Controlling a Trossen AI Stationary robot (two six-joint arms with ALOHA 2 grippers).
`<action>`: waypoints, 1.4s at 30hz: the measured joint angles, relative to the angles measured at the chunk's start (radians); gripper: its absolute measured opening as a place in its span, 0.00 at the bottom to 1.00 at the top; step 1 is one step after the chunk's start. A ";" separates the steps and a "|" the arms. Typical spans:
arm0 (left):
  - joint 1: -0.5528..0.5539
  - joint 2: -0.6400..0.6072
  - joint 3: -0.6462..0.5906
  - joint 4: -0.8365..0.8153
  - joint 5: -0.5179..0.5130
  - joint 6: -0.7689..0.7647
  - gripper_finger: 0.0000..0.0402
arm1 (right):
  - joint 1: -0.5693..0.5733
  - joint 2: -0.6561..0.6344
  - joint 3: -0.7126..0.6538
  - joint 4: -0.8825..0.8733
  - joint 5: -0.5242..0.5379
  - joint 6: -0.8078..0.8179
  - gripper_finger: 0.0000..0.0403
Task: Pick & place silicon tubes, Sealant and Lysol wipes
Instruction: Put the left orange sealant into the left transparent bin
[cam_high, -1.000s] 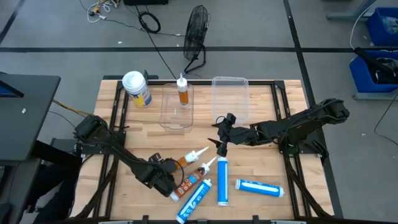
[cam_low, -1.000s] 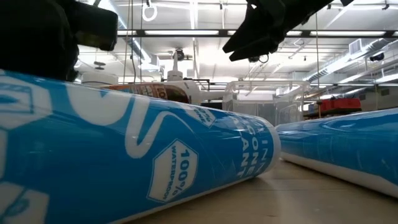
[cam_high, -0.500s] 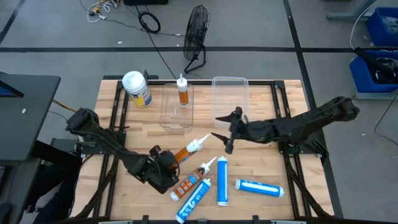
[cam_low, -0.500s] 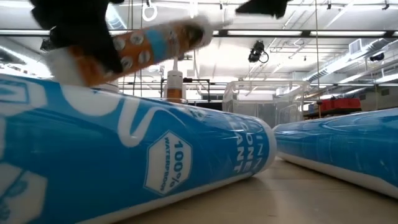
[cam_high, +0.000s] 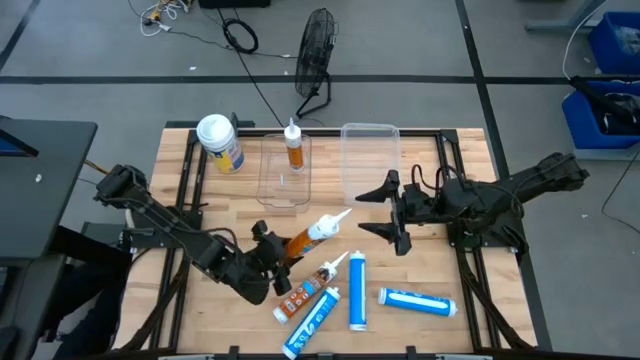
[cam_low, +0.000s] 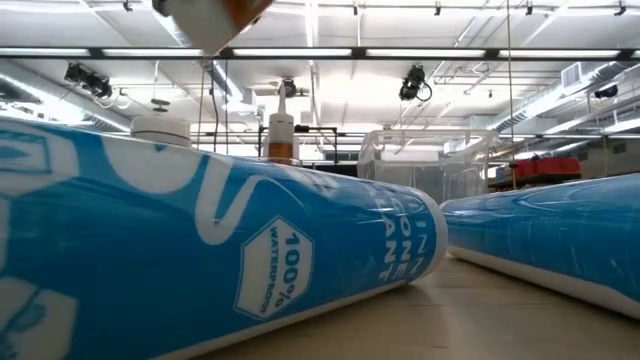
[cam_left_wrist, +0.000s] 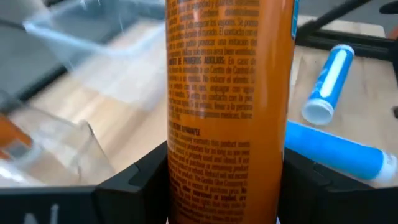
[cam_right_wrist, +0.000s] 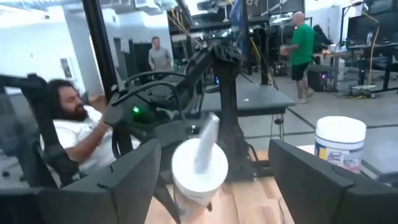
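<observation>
Nearest me, three blue silicone tubes (cam_high: 356, 305) are lying on the counter (cam_high: 440, 270). Just behind them the left hand (cam_high: 272, 256) is gripping an orange sealant tube (cam_high: 305, 238) tight and holding it clear of the wood. Beyond, the right hand (cam_high: 393, 212) is hanging with its fingers spread wide, gripping nothing. The Lysol wipes (cam_high: 219, 142) are standing upright at the far left corner.

My left arm reaches in from the table's left edge, its gripper (cam_high: 272, 252) clamped around an orange tube near the front centre, 2 fingers (cam_left_wrist: 134, 180) pressing its sides. My right arm stretches in from the right, gripper (cam_high: 392, 211) spread wide, holding nothing, near the middle.
</observation>
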 joint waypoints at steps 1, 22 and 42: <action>0.005 0.000 0.000 0.039 -0.001 0.038 0.54 | -0.002 0.001 0.000 0.005 -0.008 0.002 0.75; 0.100 0.001 0.000 0.220 0.104 0.221 0.53 | -0.024 0.017 0.000 0.151 -0.142 -0.010 0.59; 0.143 0.002 0.000 0.271 0.176 0.262 0.53 | -0.028 0.017 0.000 0.152 -0.139 -0.052 0.18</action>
